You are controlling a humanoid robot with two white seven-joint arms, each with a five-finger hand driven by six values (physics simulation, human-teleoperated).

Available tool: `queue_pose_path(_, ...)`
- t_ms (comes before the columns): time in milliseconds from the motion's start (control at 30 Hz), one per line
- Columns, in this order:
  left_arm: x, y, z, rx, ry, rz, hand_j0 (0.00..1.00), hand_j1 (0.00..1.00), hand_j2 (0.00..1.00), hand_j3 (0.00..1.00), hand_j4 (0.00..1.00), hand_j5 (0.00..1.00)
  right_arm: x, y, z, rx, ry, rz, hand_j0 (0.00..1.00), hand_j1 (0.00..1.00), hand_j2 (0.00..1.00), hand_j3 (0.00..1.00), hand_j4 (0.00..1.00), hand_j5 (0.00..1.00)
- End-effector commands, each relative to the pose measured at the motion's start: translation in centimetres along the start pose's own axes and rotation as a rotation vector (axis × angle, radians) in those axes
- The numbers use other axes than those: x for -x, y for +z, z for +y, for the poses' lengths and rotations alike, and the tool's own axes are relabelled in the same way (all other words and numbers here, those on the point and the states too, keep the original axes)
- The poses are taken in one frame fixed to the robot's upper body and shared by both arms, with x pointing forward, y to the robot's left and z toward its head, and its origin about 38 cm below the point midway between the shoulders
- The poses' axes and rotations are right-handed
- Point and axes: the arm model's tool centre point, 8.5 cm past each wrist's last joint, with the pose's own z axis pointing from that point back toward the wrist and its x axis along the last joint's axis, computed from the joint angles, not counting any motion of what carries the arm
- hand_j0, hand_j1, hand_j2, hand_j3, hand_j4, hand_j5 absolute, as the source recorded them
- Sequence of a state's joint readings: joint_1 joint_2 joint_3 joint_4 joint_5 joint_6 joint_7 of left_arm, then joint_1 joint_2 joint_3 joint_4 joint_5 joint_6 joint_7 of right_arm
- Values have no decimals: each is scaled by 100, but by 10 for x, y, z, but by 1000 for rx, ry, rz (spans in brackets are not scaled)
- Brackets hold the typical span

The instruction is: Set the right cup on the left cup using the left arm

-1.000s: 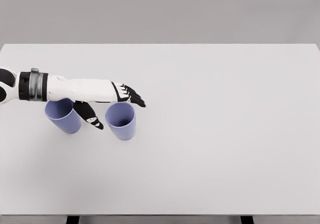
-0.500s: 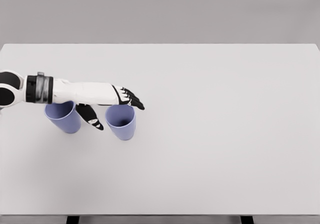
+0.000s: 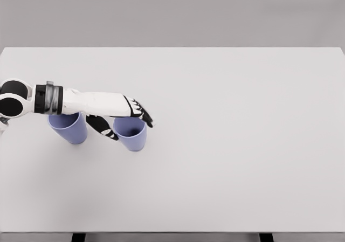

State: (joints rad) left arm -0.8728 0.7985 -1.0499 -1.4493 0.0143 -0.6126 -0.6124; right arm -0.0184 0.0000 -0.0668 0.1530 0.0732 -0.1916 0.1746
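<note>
Right cup left of the tabletop's centre looks light, rigid, smooth-walled; left hand spread astride its rim, thumb outside—grip upper wall.

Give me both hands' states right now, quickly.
Left hand: open, fingers over the right cup, thumb beside it, no grasp yet.
Right hand: not in view.
</note>
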Motion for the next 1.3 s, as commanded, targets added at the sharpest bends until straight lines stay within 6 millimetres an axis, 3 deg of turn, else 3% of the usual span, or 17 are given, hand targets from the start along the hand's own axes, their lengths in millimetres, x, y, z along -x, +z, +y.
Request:
queue_pose_path(0,1,0,0,-2,4,2,66,66,66,66,66,66,0,0,0,0,0,0,100,100,100,100,100,100)
queue_pose_path(200,-9,3,5,-25,12,-34,63,63,63,63,63,63,0,0,0,0,0,0,100,100,100,100,100,100)
queue_pose_path(433,-30,64,33,-104,-9,-16,60,60,60,60,60,60,0,0,0,0,1,1,100,100,100,100,100,100)
queue_pose_path(733,-45,107,62,-161,-36,13,58,58,58,58,58,58,0,0,0,0,0,0,100,100,100,100,100,100)
queue_pose_path(900,-50,143,82,-198,-61,72,58,58,58,58,58,58,0,0,0,0,1,1,100,100,100,100,100,100)
queue_pose_path(1067,-50,174,81,-200,-63,153,58,58,58,58,58,58,0,0,0,0,1,1,100,100,100,100,100,100)
queue_pose_path(1267,-48,191,74,-185,-50,206,58,58,58,58,58,58,0,0,0,0,0,-1,100,100,100,100,100,100)
